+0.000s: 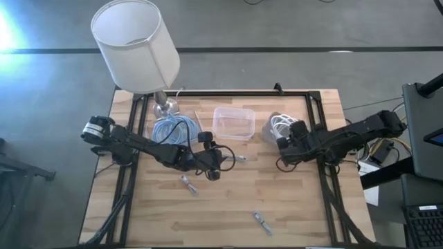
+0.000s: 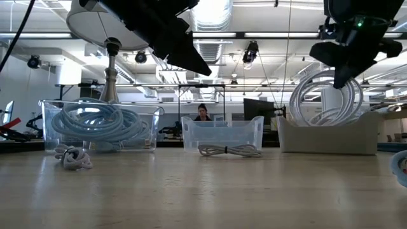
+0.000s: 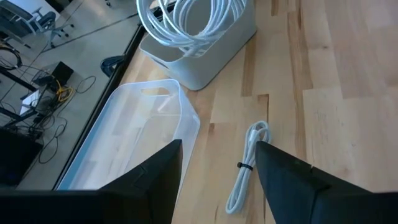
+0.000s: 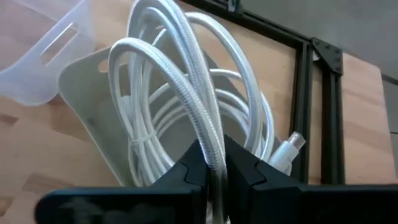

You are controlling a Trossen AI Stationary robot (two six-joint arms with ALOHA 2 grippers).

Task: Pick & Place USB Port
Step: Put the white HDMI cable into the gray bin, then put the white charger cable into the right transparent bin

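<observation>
My left gripper (image 1: 219, 164) (image 3: 219, 147) is open and hovers above a small tied white cable bundle (image 3: 245, 168) (image 1: 239, 159), which lies flat on the table beside the clear plastic container (image 3: 124, 155) (image 1: 234, 122). Its fingers stand on either side of the bundle in the wrist view without touching it. My right gripper (image 1: 284, 147) (image 4: 214, 150) is over the white bin (image 1: 275, 128) (image 2: 324, 137) and is shut on a coiled white braided cable (image 4: 186, 81) (image 2: 325, 102). My right gripper pinches strands of the white cable's coil (image 4: 210, 142) between its two fingers, coming from above with the fingers pointing down. The loops stand upright below the fingers (image 2: 321, 95), and the coil's lower part sits inside the white bin.
A bin of blue cable (image 1: 173, 130) (image 2: 98, 124) and a lamp (image 1: 135, 45) stand at the far left. Two more tied bundles lie on the table (image 1: 188, 184) (image 1: 261, 223). A black frame rail (image 4: 305, 93) runs past the white bin. A person sits far behind (image 2: 203, 113).
</observation>
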